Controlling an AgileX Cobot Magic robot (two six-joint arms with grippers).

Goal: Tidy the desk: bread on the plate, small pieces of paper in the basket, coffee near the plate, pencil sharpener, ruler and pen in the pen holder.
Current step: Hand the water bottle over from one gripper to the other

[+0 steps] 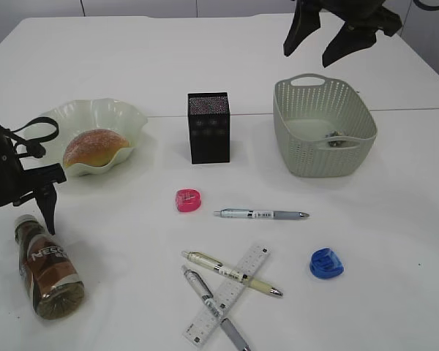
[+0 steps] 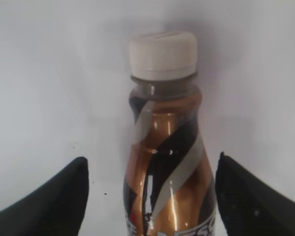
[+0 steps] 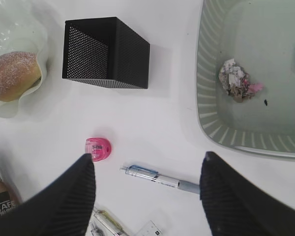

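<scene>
Nearest the exterior camera, a ruler (image 1: 227,294) and two pens lie crossed at the desk's front edge. Left of them lies the coffee (image 1: 47,270), a brown bottle with a white swirl and cap, just below the plate (image 1: 129,115). Open fingers of the left gripper (image 2: 150,196) flank it without touching; a sideways retreat could roll it. Over the basket (image 1: 293,135) hangs the right gripper (image 1: 318,44), open and empty.

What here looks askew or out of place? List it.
The ruler lies crossed in a heap with two pens, not in the pen holder. The coffee bottle lies on its side. Nothing looks spilled or damaged.
</scene>
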